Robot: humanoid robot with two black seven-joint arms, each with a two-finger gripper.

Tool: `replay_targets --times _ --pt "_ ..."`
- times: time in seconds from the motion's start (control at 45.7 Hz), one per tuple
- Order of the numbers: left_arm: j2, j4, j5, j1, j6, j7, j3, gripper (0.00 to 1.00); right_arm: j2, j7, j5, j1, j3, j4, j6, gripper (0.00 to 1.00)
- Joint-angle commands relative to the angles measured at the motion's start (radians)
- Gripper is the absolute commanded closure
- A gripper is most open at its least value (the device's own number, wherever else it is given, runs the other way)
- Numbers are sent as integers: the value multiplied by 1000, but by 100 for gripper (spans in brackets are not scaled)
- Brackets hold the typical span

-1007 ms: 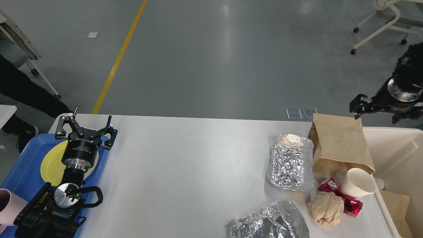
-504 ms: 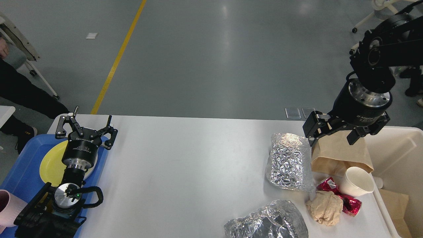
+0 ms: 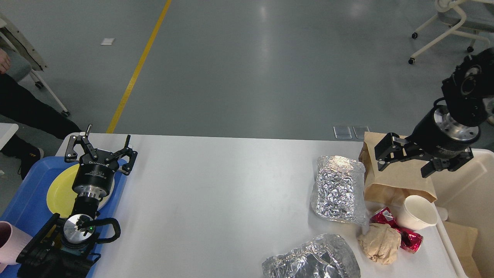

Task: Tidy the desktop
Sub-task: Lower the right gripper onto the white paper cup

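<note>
The white desktop (image 3: 216, 200) carries litter at its right end: an upright foil lump (image 3: 339, 189), a second foil lump (image 3: 312, 258) at the front edge, a brown paper bag (image 3: 397, 181), a white paper cup (image 3: 417, 212), a red wrapper (image 3: 405, 233) and a crumpled brown paper ball (image 3: 380, 243). My right gripper (image 3: 407, 164) is open and empty, moving well above the paper bag. My left gripper (image 3: 100, 150) is open and empty above a yellow plate (image 3: 61, 191) on the blue tray (image 3: 27, 200).
A cream bin (image 3: 469, 181) stands off the table's right end with brown paper (image 3: 463, 239) inside. A pink cup (image 3: 9, 239) sits at the tray's front left. A person's leg and a chair are at far left, and a wheeled chair at the top right.
My right arm swung in from the right edge over the paper bag, then drew back a little to the right. My left arm has not moved.
</note>
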Motion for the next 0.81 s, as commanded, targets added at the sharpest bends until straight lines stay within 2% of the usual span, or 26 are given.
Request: replay_targets --times 0.0,0.153,0.372,0.569,0.657,0.788 --pt "0 0 0 0 0 0 0 4 -113 0 -8 -108 -3 -57 -40 7" --pt "0 0 0 0 0 0 0 4 -178 0 -17 -316 15 -209 -97 7" --pt "0 0 0 0 0 0 0 4 -170 0 -2 -631 142 -331 -284 8" --pt "0 0 0 0 0 0 0 4 -150 -1 1 -689 152 -339 -305 9" --pt "0 -1 0 0 0 0 0 4 -132 0 3 -729 155 -367 -321 19" --pt "0 0 0 0 0 0 0 4 -110 0 3 -789 193 -434 -330 22"
